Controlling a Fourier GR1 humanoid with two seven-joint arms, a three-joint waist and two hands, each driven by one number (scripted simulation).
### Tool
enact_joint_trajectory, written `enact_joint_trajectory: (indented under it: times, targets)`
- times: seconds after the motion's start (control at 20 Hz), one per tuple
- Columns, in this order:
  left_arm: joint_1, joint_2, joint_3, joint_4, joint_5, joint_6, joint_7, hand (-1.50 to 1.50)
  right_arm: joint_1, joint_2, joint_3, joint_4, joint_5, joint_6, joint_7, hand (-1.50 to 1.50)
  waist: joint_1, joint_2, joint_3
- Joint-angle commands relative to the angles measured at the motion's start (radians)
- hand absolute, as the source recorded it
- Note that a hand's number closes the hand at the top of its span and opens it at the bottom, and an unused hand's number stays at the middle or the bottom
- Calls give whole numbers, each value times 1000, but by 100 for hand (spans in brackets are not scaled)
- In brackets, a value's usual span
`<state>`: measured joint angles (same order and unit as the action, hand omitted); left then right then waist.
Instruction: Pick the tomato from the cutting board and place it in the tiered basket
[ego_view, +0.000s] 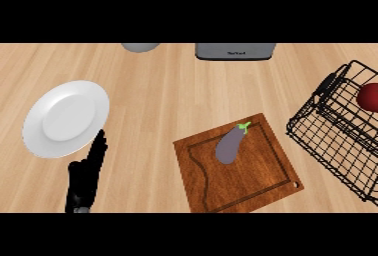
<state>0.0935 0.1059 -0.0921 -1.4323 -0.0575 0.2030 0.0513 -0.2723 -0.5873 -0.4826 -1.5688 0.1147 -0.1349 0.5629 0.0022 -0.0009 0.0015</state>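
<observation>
tomato (368, 97): you see it already inside the tiered basket (325, 127), cutting board (244, 175) carries only an eggplant (229, 145) | handling: probably smooth, soft, so cup its sides | left robot hand (87, 172): released, fingers straight, beside plate (66, 119) | right robot hand: not visible

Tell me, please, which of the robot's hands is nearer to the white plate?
The left hand: it rests open, fingers up, at the white plate's lower right edge. The right hand is not in view.

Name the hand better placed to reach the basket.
Probably right: the basket sits on that side, though that hand is unseen. The left hand rests by the plate, across the cutting board.
</observation>
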Motion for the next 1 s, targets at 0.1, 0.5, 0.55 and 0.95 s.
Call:
enact_joint_trajectory:
  times: [0.1,0.5,0.55,0.95]
  targets:
    - [0,-17,7,35,-2,10,-24,0,13,-19,-162,-76,7,-138,-12,-150,-16,-2,-2]
    - [66,21,28,-48,21,-16,1,0,222,-163,-525,-130,-128,-39,111,-150,-40,-10,-2]
    - [24,20,54,37,14,-3,-48,0,282,-97,-574,-120,-165,-23,27,-150,-48,-7,-1]
    - [16,20,69,25,25,-3,-26,0,554,-155,-993,34,-462,341,-68,-150,-58,-8,-1]
